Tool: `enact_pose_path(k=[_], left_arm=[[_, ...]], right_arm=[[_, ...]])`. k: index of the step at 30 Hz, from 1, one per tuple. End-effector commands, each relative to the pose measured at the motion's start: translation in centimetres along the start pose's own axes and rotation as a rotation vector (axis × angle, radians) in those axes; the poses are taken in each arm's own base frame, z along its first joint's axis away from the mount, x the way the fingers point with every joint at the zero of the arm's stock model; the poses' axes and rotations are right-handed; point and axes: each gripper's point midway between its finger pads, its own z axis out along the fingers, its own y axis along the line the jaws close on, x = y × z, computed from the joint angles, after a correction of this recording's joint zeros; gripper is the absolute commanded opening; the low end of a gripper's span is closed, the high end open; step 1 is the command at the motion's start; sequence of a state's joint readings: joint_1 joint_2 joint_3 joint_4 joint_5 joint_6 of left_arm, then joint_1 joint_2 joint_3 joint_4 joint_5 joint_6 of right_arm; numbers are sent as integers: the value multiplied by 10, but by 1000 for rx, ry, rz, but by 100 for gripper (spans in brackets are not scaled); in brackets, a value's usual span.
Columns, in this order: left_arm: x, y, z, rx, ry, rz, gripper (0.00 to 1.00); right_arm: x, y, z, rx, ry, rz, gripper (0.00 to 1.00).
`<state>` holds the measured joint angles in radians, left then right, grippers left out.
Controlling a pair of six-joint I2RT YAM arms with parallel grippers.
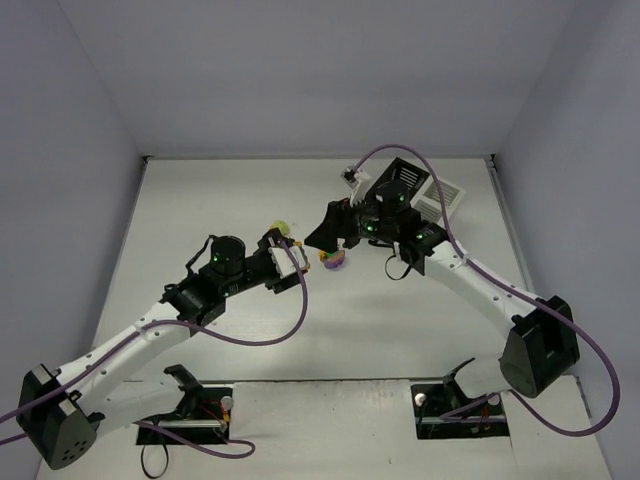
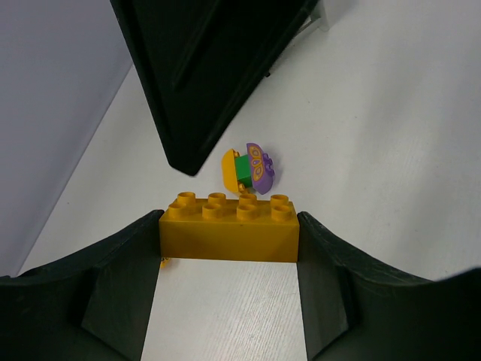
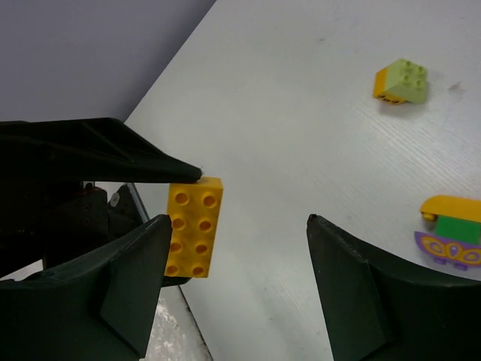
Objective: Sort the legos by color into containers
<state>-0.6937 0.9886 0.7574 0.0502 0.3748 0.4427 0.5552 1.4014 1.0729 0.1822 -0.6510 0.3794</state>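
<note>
The left gripper (image 2: 230,244) is closed on a yellow 2x4 brick (image 2: 229,218), its 2 short ends between the jaws. Just beyond the jaws lies a purple, green and orange stacked piece (image 2: 252,167). The right gripper (image 3: 237,226) is partly open and holds nothing; this brick is beside 1 finger (image 3: 143,259). Farther lies a lime-and-orange brick (image 3: 400,81).

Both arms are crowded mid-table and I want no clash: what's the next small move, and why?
Probably shift the open right hand sideways to centre the yellow brick between its fingers for a handover. The left hand is shut on that brick, which sits beside one right finger, and the containers lie at the far right, beyond the right hand.
</note>
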Motion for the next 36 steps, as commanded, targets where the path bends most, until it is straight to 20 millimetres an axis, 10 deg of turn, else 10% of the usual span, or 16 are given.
enact_pose_path(k=[1,23,30,36], left_arm=[[-34,17,-4,-46,-107,50,21],[-29,13,0,-20,-87,54,20],[-28,13,1,-18,-83,45,23],[-28,17,4,-40,-69,-4,61]], right_arm=[[-24,40,-4,-114,-91,-46,69],[12,56,29,-154,-6,-11,60],[11,51,28,-129,-21,-21,12],[-10,31,16,9,-100,-92,0]])
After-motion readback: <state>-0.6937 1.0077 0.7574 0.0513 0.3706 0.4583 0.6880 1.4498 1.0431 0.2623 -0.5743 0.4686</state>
